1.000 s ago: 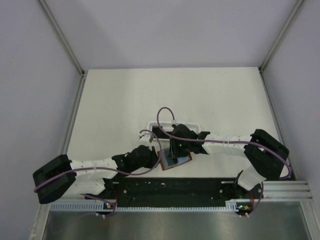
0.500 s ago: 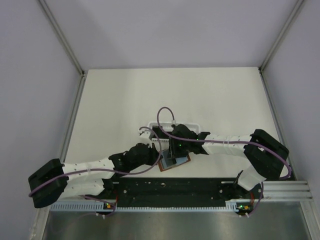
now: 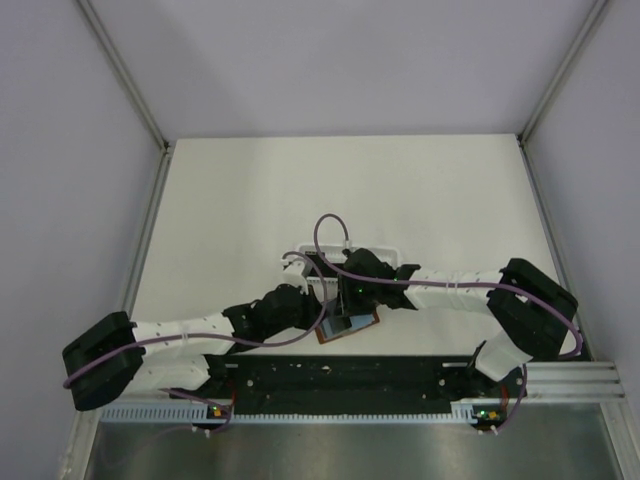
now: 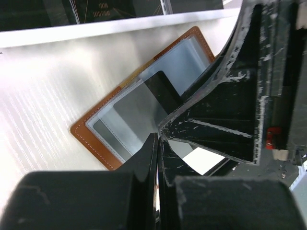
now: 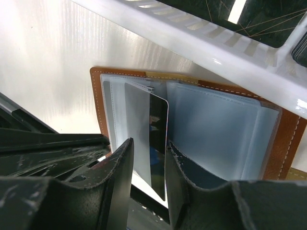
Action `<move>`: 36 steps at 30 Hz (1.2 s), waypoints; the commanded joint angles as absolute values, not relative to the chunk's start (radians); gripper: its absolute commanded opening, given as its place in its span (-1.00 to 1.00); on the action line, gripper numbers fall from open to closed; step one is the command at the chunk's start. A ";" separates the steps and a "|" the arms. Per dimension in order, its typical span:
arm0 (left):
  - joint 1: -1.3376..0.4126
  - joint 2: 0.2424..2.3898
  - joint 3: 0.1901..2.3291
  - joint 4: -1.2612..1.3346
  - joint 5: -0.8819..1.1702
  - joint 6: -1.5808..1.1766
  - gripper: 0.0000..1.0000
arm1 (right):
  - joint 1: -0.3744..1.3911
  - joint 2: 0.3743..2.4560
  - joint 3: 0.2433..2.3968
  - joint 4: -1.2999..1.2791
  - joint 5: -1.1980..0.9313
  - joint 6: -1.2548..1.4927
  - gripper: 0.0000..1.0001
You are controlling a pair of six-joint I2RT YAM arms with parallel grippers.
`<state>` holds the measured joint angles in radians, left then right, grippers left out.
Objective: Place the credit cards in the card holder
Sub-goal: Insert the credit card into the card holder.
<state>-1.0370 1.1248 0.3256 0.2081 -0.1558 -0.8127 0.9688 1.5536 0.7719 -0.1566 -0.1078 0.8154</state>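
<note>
card holder (image 5: pixel 216 129): open flat on tabletop (image 4: pixel 43 96)
right jaws: part open around credit card (image 5: pixel 158 129), forearm toward 9 o'clock
left jaws: pressed together, forearm toward 3 o'clock

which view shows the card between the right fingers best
Right wrist: the credit card stands between the fingers of the right end effector, over the open card holder. Left wrist shows only a dark part of it; top external mostly hides it under the arms.
</note>
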 commanded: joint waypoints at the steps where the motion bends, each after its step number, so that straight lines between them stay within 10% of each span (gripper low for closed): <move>1: -1.043 1.057 0.313 0.186 -0.192 -0.816 -1.00 | 0.982 1.562 0.773 -0.127 -0.110 0.825 -0.37; 36: -1.043 1.167 0.236 0.155 -0.184 -0.885 -1.00 | 0.980 1.480 0.839 -0.296 0.034 0.762 -0.14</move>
<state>-1.0370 1.1503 0.2600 0.2115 -0.1734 -0.8890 0.9691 1.5192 0.7895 -0.2436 -0.0303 0.7937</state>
